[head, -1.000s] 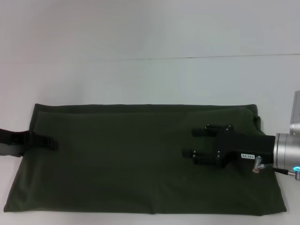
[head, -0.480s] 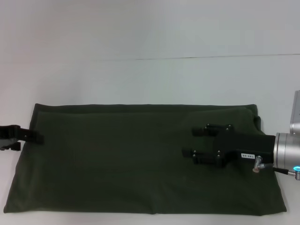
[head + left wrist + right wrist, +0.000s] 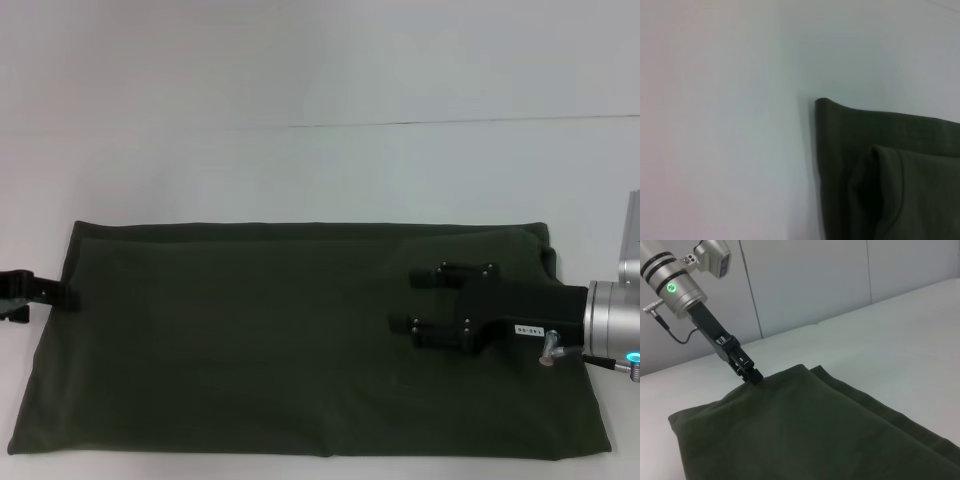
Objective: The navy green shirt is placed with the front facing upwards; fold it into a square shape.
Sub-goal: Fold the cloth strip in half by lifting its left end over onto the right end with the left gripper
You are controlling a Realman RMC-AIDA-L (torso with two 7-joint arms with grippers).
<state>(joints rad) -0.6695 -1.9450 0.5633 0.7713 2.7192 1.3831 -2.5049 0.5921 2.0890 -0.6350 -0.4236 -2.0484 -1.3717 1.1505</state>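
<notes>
Head view: at the tabletop's left edge the left gripper reaches in from the side, its dark tip lying right at the left border of the navy green shirt. Whether its jaws are parted or closed cannot be told here. In the right wrist view the same left gripper shows farther off, its tip down at the cloth's edge, apparently touching the fabric, though a grip on it is not clear.

The navy green shirt lies flat as a long dark olive band across the near part of the tabletop, reaching from near the left edge almost to the right edge, with its near border close to the tabletop's front edge. Only plain green cloth faces up. A folded layer runs along its far border, seen in the left wrist view as a rounded fold corner with a second layer lying on top of it.

Toward the right end of the shirt, the right gripper lies low over the cloth, pointing left. Its jaws stand wide apart and hold nothing.
</notes>
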